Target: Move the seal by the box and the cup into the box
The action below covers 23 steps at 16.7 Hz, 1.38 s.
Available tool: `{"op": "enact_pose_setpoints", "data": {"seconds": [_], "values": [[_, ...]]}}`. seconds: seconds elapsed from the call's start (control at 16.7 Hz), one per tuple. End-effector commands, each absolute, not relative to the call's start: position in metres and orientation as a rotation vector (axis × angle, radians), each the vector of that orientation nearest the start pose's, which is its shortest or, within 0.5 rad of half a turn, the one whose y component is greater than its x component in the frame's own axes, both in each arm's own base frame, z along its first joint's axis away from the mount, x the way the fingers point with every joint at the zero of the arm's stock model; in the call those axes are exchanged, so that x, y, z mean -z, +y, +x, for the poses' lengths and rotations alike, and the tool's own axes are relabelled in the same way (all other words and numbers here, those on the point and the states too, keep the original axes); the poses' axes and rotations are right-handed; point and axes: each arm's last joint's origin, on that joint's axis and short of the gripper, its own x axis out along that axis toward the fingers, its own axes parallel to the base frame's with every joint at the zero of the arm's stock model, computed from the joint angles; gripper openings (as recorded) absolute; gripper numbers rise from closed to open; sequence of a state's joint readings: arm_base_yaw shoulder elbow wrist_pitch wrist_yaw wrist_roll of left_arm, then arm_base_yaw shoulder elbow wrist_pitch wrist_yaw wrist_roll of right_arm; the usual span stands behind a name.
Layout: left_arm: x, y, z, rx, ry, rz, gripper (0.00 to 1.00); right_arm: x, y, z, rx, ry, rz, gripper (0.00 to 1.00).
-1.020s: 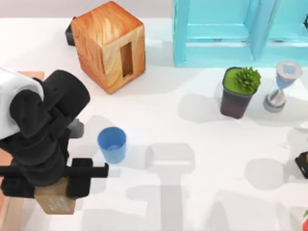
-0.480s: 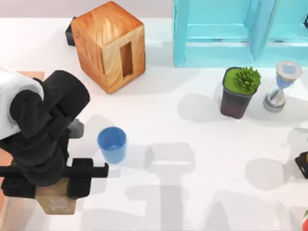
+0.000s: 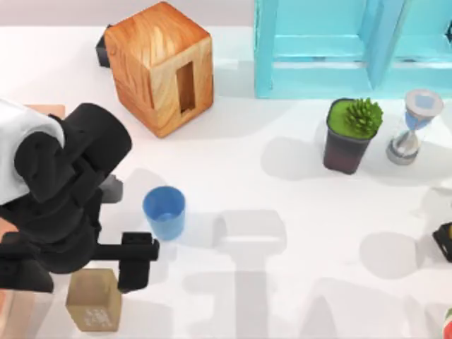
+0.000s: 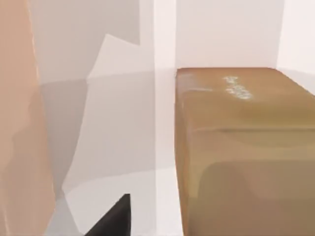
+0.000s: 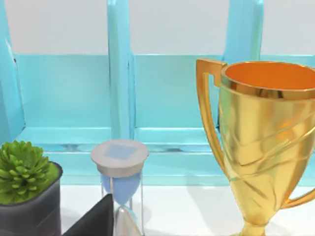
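Left arm is down at the near-left corner of the table, and its claw (image 3: 85,253) hangs spread wide, a dark finger (image 3: 136,261) standing just beside the seal's top corner and gripping nothing. The seal (image 3: 94,299) sits released below the claw, a tan block with its whitish speckled face on the near side, resting on the white table (image 3: 282,296) just to the right of the box. From the left wrist camera the seal (image 4: 246,152) looms large and brown, its pale marks on a side face, with one dark fingertip (image 4: 115,219) poking in beside it and apart from it. The box (image 3: 14,314) shows as a reddish-brown strip along the table's left edge, mostly hidden under the arm, and the seal lies outside its wall. The cup (image 3: 164,212) stands upright and blue on the open table, up and to the right of the seal, near the claw's right finger but not touching it. Further back stand an orange wooden cube (image 3: 159,67), a turquoise frame (image 3: 353,46), a potted plant (image 3: 351,134) and an hourglass (image 3: 413,126). The right wrist camera looks at a gold trophy (image 5: 263,142); whether the right claw is spread or closed, cannot tell.
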<state>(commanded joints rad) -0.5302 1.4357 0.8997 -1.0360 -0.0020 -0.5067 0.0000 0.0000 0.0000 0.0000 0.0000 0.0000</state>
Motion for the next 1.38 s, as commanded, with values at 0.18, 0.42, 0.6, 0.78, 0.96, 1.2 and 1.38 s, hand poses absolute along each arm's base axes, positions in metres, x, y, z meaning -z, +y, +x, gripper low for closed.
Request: {"op": "enact_pose_setpoints", "data": {"seconds": [0.18,0.42,0.6,0.78,0.96,1.2,1.38], "values": [[-0.189,-0.116,0.2,0.018,1.571,0.022,1.0,-0.16,-0.001,0.106,0.0,0.0,0.0,1.0],[-0.19,-0.116,0.2,0.019,1.57,0.023,1.0,-0.16,-0.001,0.106,0.0,0.0,0.0,1.0],[-0.205,-0.119,0.203,0.019,1.576,0.033,1.0,-0.16,-0.001,0.106,0.0,0.0,0.0,1.0],[-0.233,-0.121,0.205,0.014,1.585,0.037,1.0,-0.16,-0.001,0.106,0.0,0.0,0.0,1.0],[-0.265,-0.119,0.203,0.014,1.58,0.03,1.0,-0.16,-0.001,0.106,0.0,0.0,0.0,1.0],[-0.289,-0.116,0.2,0.019,1.57,0.022,1.0,-0.16,-0.001,0.106,0.0,0.0,0.0,1.0],[-0.288,-0.116,0.201,0.017,1.573,0.023,1.0,-0.16,-0.001,0.106,0.0,0.0,0.0,1.0]]}}
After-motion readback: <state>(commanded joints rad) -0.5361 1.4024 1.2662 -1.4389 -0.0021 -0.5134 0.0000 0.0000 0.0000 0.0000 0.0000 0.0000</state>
